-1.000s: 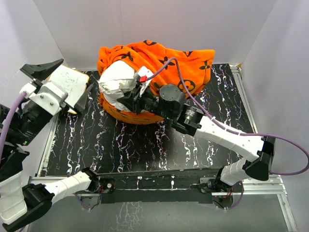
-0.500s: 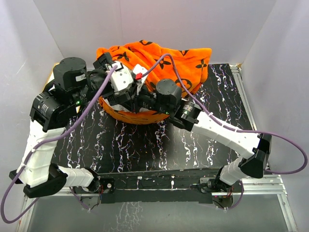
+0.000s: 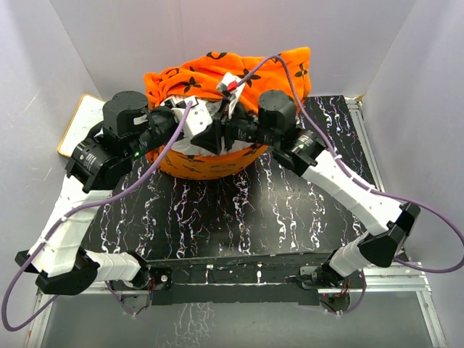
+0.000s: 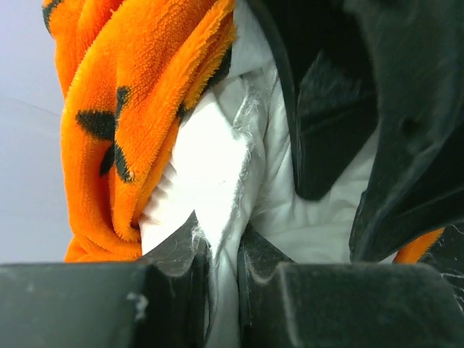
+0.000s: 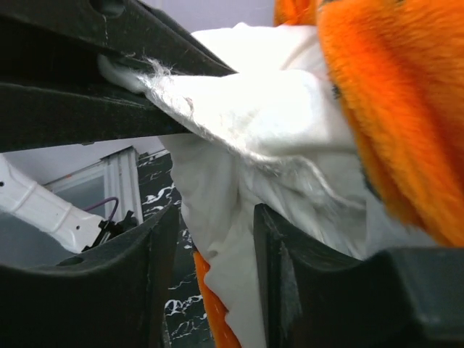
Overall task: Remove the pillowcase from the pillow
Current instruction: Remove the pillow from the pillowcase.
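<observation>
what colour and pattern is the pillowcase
The pillowcase is bright orange plush with dark brown flower and diamond motifs; best in the top external view.

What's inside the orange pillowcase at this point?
The white pillow: one end pokes out of the pillowcase at its opening. The rest of the pillow, and how far it reaches inside, cannot be seen, as the orange fabric covers it.

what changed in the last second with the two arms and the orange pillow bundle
The left gripper swung in from the left side and shut on the exposed end of the plump white pillow. The right gripper, clamped there before, has loosened its jaws. The bright orange plush pillowcase still wraps the rest; the white wood-framed board stayed put.
</observation>
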Robot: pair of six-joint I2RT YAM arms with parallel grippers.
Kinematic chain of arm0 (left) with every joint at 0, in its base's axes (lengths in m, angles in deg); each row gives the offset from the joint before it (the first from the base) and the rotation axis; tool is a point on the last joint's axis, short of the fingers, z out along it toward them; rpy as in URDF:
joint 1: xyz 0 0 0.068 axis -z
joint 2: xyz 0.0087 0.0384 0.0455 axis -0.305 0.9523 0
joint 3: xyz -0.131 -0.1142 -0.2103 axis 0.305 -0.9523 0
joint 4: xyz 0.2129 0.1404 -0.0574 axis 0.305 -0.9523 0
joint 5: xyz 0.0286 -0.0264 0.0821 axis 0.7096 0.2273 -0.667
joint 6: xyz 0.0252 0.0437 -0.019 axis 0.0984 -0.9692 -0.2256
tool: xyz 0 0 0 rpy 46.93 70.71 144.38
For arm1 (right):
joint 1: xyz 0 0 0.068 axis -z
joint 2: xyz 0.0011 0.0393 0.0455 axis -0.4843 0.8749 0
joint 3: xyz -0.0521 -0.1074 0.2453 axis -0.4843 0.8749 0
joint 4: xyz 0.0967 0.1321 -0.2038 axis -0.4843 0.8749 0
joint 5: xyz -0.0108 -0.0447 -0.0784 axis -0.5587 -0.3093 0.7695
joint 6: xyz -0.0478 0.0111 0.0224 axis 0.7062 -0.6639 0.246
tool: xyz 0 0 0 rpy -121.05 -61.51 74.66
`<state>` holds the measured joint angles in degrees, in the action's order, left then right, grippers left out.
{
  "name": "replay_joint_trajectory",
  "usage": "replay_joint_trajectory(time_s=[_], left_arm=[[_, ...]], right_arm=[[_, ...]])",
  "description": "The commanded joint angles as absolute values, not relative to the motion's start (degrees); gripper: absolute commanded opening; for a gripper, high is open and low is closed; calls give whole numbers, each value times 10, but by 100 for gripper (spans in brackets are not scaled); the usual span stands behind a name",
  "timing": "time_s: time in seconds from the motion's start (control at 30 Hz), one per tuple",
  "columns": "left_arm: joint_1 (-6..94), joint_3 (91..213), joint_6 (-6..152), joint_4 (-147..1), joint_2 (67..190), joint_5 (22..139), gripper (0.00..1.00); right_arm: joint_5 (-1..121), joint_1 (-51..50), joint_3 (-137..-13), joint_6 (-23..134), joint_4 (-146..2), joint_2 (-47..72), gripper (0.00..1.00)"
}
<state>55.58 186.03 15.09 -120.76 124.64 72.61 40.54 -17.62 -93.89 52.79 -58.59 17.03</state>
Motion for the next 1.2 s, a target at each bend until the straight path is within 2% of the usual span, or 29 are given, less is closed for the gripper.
replay_joint_trajectory(time_s=[0.0,0.1,0.37,0.83,0.9,1.0,1.07,1.1,1.17], left_arm=[[546,1861,171,-1211,1252,664,0],[546,1904,188,-1233,1275,676,0],[546,1954,211,-1256,1294,695,0],[546,1983,218,-1290,1283,714,0],[546,1985,217,-1299,1278,724,0],[546,1986,217,-1317,1269,753,0],[546,1984,209,-1337,1261,772,0],[546,1981,203,-1349,1256,780,0],[546,1972,196,-1366,1244,787,0]], right_arm=[[498,-129,-990,563,-557,119,52],[571,-129,-1014,606,-526,112,56],[717,-130,-1018,714,-521,107,57],[842,-131,-1012,848,-548,140,58],[861,-131,-1024,857,-561,153,53],[891,-131,-1063,865,-581,180,41],[924,-131,-1080,878,-609,196,39],[941,-130,-1090,884,-623,204,40],[956,-129,-1111,890,-635,221,51]])
